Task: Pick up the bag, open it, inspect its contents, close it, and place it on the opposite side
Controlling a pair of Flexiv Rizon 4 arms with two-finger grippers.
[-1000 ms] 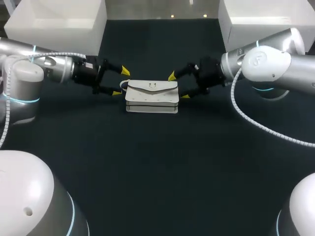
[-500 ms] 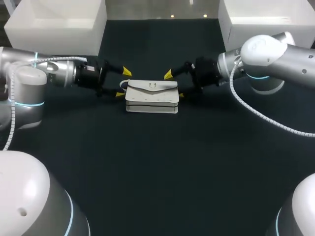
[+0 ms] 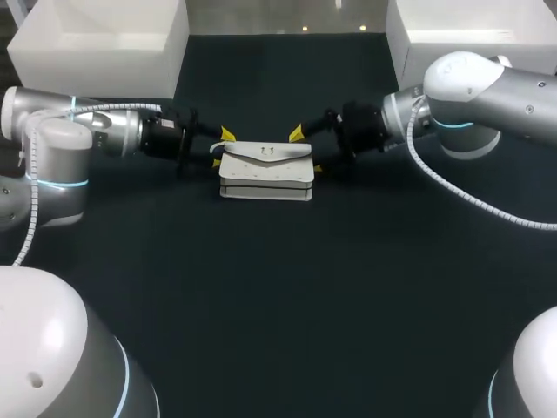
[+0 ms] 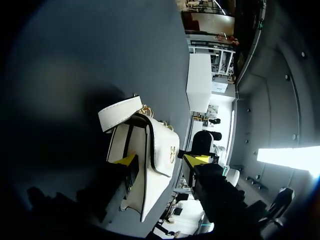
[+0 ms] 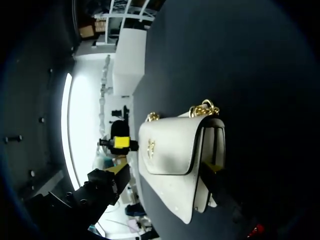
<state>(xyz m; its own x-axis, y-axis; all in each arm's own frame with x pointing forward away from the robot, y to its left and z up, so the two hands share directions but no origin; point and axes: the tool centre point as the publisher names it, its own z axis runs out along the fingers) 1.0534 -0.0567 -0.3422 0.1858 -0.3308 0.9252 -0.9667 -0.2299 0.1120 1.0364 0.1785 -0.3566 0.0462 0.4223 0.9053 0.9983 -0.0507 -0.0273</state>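
Since both arms have edged inward, left gripper (image 3: 222,149) and right gripper (image 3: 306,150), fingers spread, straddle opposite ends of the white bag (image 3: 265,171), resting on the table (image 3: 278,287); unclamped, pickup likely next.

"Where are the arms?"

"The left arm (image 3: 96,135) comes in from the left. It lies low and flat and points at the middle. The right arm (image 3: 470,87) comes in from the right and points at the middle too."

"So they face each other?"

"Yes. The left gripper (image 3: 222,149) and the right gripper (image 3: 306,150) are near each other, tips toward tips."

"Are they pinched together?"

"No. The right is spread wide, the left is partly open and closing. Each has one yellow tip farther back and one nearer the front."
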